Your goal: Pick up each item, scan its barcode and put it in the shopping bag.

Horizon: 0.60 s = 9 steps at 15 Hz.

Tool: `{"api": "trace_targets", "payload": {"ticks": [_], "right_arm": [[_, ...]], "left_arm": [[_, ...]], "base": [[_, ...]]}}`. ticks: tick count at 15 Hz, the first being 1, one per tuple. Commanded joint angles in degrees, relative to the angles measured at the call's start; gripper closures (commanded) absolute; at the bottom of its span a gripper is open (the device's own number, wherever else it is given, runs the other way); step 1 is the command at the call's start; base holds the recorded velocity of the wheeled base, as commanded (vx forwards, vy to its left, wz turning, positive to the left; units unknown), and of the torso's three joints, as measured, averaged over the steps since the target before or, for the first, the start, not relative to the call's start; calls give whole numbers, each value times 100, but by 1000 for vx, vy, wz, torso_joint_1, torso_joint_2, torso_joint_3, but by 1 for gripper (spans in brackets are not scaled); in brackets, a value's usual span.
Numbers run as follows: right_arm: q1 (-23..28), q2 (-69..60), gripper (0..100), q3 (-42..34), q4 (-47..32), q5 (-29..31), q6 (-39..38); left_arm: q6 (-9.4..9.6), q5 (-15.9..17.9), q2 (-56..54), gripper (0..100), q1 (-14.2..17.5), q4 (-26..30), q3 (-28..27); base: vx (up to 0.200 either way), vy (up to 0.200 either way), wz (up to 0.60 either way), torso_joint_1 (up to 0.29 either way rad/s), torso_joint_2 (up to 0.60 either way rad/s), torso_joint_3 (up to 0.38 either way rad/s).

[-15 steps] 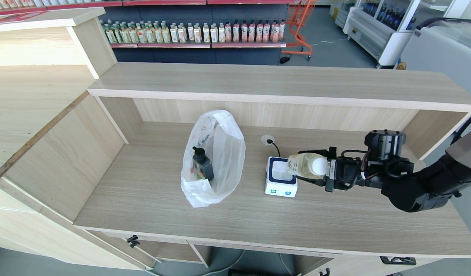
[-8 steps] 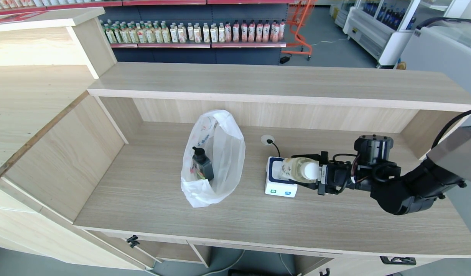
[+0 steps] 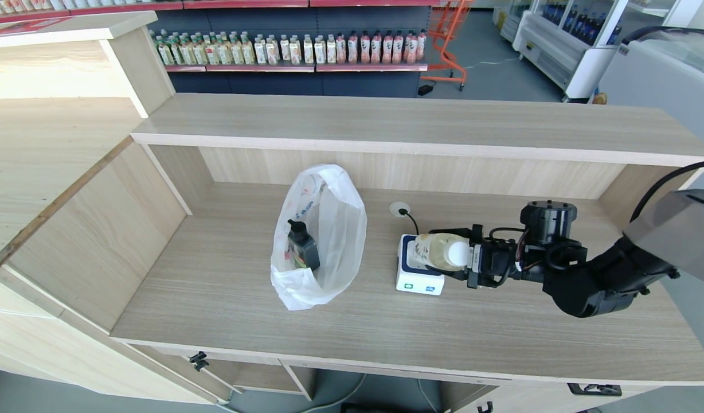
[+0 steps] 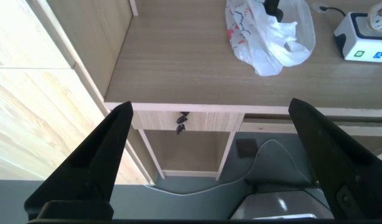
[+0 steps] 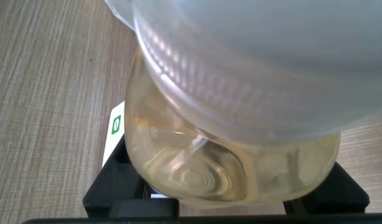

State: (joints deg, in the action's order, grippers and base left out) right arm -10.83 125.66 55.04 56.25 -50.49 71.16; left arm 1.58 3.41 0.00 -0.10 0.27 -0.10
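My right gripper is shut on a clear drink bottle of pale yellow liquid with a white cap. It holds the bottle on its side just above the white and blue scanner. In the right wrist view the bottle hangs over the scanner. The white plastic shopping bag stands open left of the scanner, with a dark bottle inside. My left gripper hangs open and empty out past the counter's front edge, with the bag farther off.
The counter top is walled at the back and left by a raised ledge. A cable runs from the scanner to a grommet. Drawers with handles sit under the front edge.
My right arm has carried the bottle leftward, from the scanner's right edge to a spot over its top. The bag and scanner have not moved.
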Motion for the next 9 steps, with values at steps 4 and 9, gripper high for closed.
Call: {"api": "trace_targets", "payload": {"ticks": [4,9], "right_arm": [[10,-2054,100,-565,-79,330,-2800],[-113,-3232,100,-1338,-88,1947,-5753]], "left_arm": [[0,-7,9,0,1,0,1],[0,1,9,0,1,0,10]], "base": [[0,0,0,0,0,0],[0,0,0,0,0,0]]}}
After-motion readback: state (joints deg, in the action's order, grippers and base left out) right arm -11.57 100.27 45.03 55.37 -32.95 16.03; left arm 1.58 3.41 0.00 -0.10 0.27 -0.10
